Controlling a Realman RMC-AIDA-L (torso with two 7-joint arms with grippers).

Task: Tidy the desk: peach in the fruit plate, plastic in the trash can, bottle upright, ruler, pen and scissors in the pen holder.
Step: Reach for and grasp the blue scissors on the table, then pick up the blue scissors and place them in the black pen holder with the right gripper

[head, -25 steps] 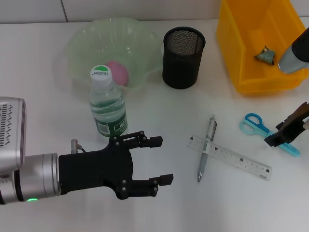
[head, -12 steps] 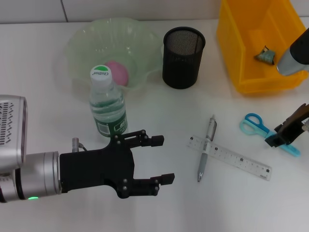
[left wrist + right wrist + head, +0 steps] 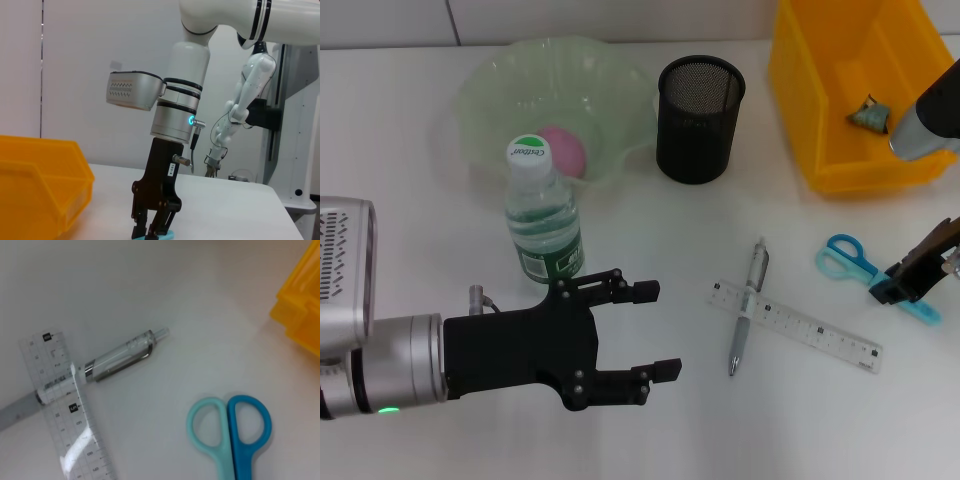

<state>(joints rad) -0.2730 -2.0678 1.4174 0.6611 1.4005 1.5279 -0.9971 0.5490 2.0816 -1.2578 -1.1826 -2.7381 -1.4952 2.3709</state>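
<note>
Right claw sits low at the right edge of the desk, right over the blades of the scissors. In the left wrist view its two fingers point down with a narrow gap, and their tips are at a bit of blue on the desk. It cannot be told if they touch the scissors. Since the earlier frame this claw has stayed in about the same spot over the scissors. The scissors lie flat, handles to the left, in the same spot as before.

Left claw hangs over the near left part of the desk. Its fingers are wide apart and hold nothing. It has not moved.

Just beyond it the bottle stands upright. The peach is in the plate, far left. The holder stands to the right of the plate. The pen and ruler lie crossed in the middle of the desk, touching, between the left claw and the scissors. The bin is at the far right with the plastic inside it. None of these things have moved.
</note>
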